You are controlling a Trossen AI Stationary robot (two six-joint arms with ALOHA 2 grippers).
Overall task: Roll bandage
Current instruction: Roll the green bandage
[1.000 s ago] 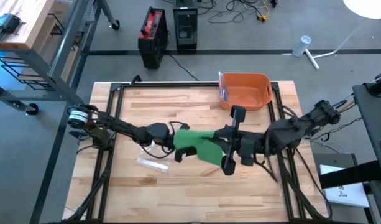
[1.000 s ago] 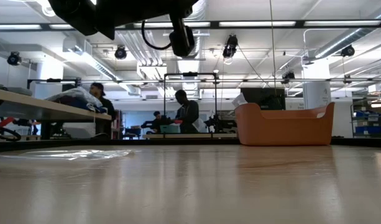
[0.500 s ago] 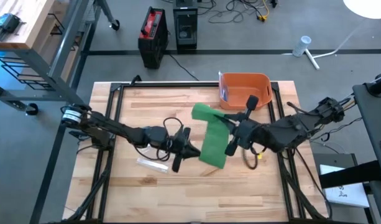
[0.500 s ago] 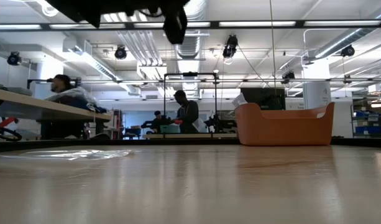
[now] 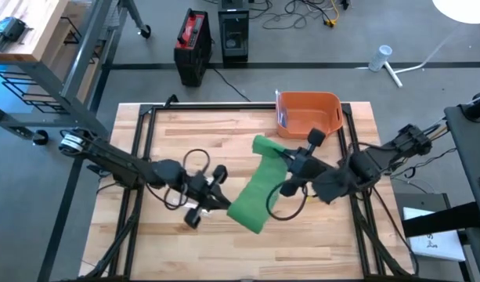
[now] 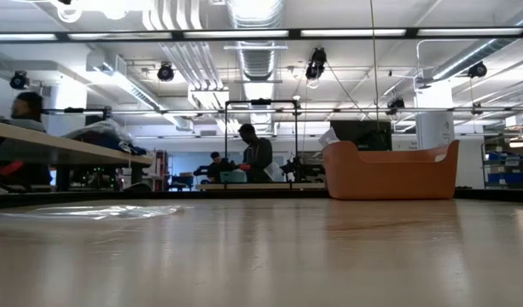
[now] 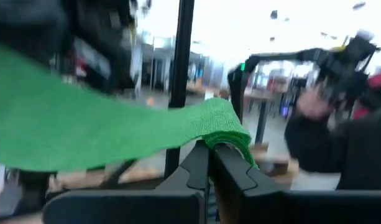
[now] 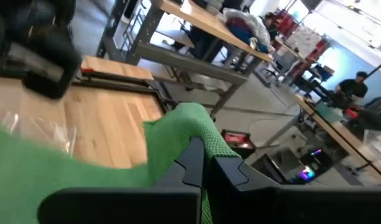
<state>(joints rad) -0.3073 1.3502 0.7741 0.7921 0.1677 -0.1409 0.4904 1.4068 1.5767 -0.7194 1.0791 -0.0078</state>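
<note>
A green bandage (image 5: 257,185) hangs stretched as a wide strip between my two grippers, above the middle of the wooden table (image 5: 318,243). My left gripper (image 5: 226,205) is shut on its near end. My right gripper (image 5: 282,156) is shut on its far end. The strip also shows in the left wrist view as the bandage (image 7: 84,124) and in the right wrist view as the bandage (image 8: 66,168). The low view shows neither the grippers nor the bandage. My left gripper pinches the bandage's near end (image 7: 230,134) between its two shut fingers, coming about level from the table's left. The cloth is bunched at the fingers and spreads out flat beyond them, clear of the table. My right gripper pinches the bandage's far end (image 8: 193,121) between its two shut fingers, coming from the table's right and slanting slightly down. The cloth folds over the fingertips and runs away as a broad strip, lifted off the table.
An orange bin (image 5: 308,114) stands at the table's far edge, right of the middle, close behind my right gripper. A clear plastic wrapper (image 6: 90,211) lies on the tabletop. Black frame rails (image 5: 138,157) run along the table's left and right sides.
My left gripper has risen and gone toward the table's near edge, rolling its wrist. My right gripper has swung toward the far edge and tipped. The bandage, then bunched left to right between them, now runs stretched from far to near.
</note>
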